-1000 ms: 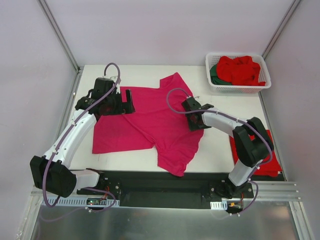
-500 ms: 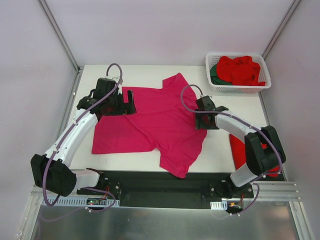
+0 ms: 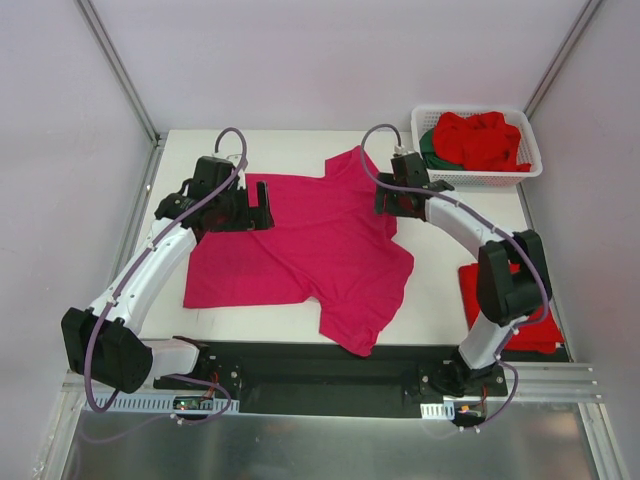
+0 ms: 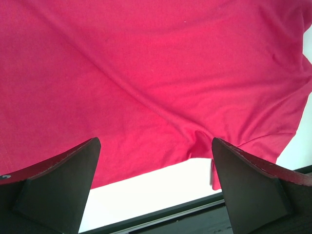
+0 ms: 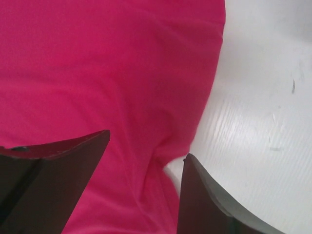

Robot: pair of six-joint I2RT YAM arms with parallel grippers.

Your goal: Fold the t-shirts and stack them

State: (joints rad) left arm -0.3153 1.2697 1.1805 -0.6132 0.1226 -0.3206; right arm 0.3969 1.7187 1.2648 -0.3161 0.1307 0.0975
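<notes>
A magenta-pink t-shirt (image 3: 310,250) lies spread on the white table, one sleeve (image 3: 350,165) pointing to the far side. My left gripper (image 3: 258,203) hovers open over the shirt's far left part. In the left wrist view the left gripper (image 4: 156,141) frames pink cloth (image 4: 156,73) and the table's near edge. My right gripper (image 3: 385,205) stands open over the shirt's right edge by the far sleeve. In the right wrist view the right gripper (image 5: 147,144) has the cloth's edge (image 5: 195,117) below it and grips nothing. A folded red t-shirt (image 3: 478,290) lies at the right, partly hidden by the right arm.
A white slotted basket (image 3: 478,180) at the far right corner holds crumpled red t-shirts (image 3: 485,140) and a dark green one (image 3: 430,150). Bare white table (image 3: 440,260) shows between the pink shirt and the folded red one. Grey walls close in on both sides.
My right gripper has travelled from the shirt's middle right toward the far side, near the basket, and its jaws have widened. The shirt's right side lies flatter. The left arm has stayed put.
</notes>
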